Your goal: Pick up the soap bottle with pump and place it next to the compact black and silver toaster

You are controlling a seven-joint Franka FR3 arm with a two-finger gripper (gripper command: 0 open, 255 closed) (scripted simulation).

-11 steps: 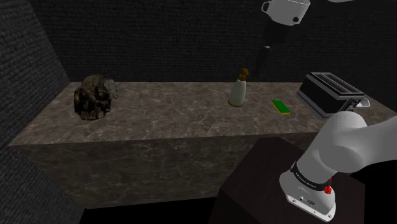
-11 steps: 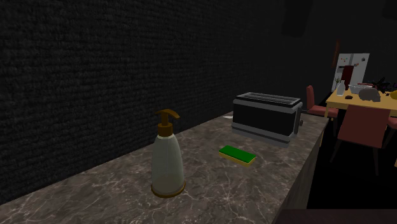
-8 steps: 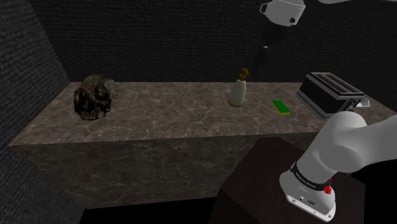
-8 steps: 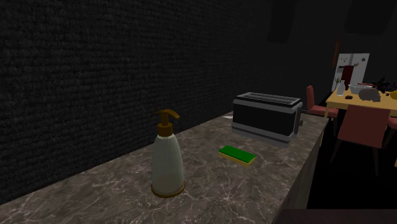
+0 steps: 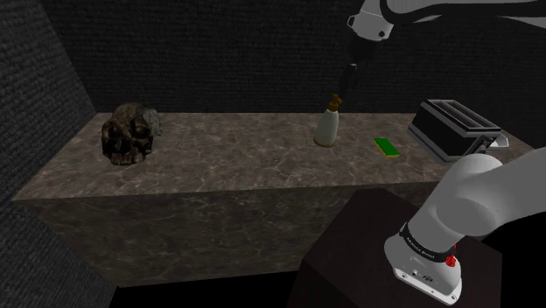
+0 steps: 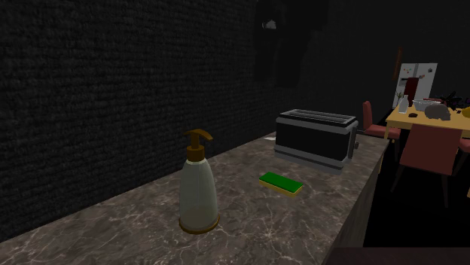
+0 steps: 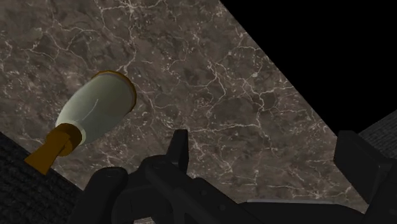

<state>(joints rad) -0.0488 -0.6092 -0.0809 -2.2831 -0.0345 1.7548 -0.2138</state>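
The soap bottle (image 5: 326,128) is pale, with a brown pump and base ring, and stands upright at the back of the marble counter (image 5: 227,157). In the second exterior view the bottle (image 6: 198,188) is in the foreground, and the black and silver toaster (image 6: 315,140) sits farther along the counter. In the shoulder view the toaster (image 5: 455,129) is at the counter's right end. My black gripper (image 5: 350,80) hangs just above the pump, slightly to the shoulder view's right. In the wrist view its fingers (image 7: 179,153) stand apart around bare counter, gripper (image 7: 270,159) open, with the bottle (image 7: 95,108) off to one side.
A green sponge (image 5: 386,147) lies flat between bottle and toaster. A dark skull-like object (image 5: 129,133) sits at the counter's far left. A dark wall backs the counter. The stand (image 5: 367,254) is at the lower right. Red chairs and a dining table (image 6: 425,120) stand beyond the counter's end.
The arm has swung down and towards the shoulder view's left, bringing the gripper from high over the counter to just above the bottle's pump. The bottle has not moved.
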